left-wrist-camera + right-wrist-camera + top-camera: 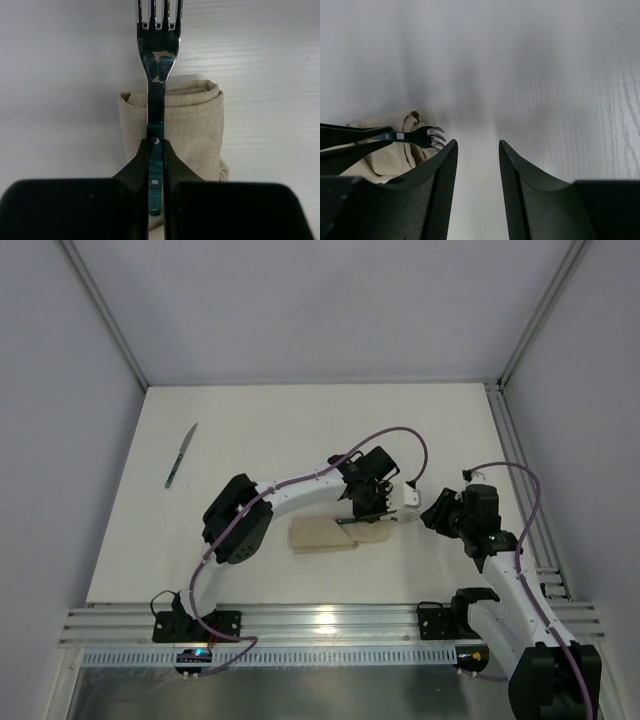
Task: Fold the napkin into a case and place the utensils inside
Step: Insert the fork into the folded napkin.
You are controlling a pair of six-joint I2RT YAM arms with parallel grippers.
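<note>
Left gripper (155, 145) pinches the fork (159, 60) by its handle, case (195, 125) directly beneath; right gripper (475, 150), spread and empty, sits beside the tines. The fork may swivel and ruck the case.

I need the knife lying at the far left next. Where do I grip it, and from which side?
Take the knife by its dark handle, the end nearer the arms, coming straight down from above. It lies flat on the table, pointing roughly away from the arms, so close across its slim width, not along it.
</note>
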